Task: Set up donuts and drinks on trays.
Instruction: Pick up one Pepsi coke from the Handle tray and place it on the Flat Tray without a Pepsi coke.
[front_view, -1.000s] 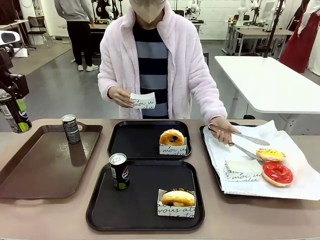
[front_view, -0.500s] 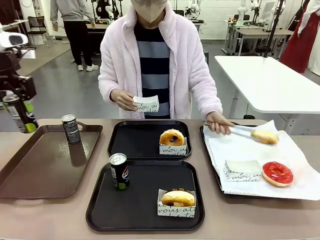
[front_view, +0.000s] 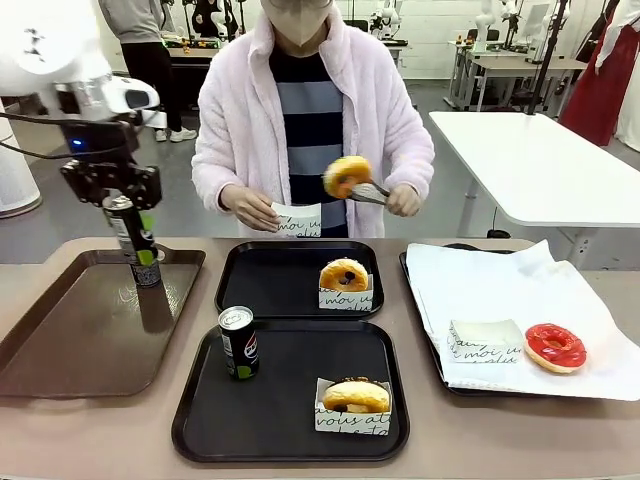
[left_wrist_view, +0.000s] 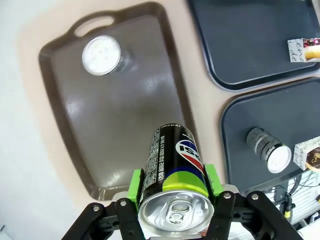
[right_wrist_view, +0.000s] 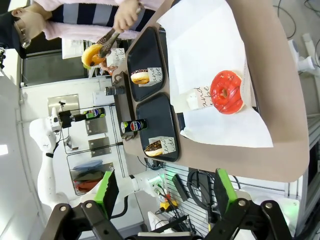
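The near black tray (front_view: 300, 360) and the far black tray (front_view: 270, 275) are glossy hard plastic, rounded-square with raised rims. The near one carries a standing can (front_view: 238, 342) and a boxed donut (front_view: 356, 394). The far one has only a chocolate-iced donut (front_view: 344, 272). The longer brown tray (front_view: 80, 320) looks smooth and slick.

Over it, the left gripper (left_wrist_view: 172, 182) has its green pads clamped on a slim black can (left_wrist_view: 170, 155). That polished metal could slip. I'd also worry it clips the spare can (left_wrist_view: 102, 55) or a rim and topples.

The right gripper (right_wrist_view: 166, 195) hangs with fingers spread, holding nothing.

The person's tongs (front_view: 370, 190) pinch a golden ring donut (front_view: 346, 175) above a paper holder (front_view: 298, 218). Soft dough could drop.
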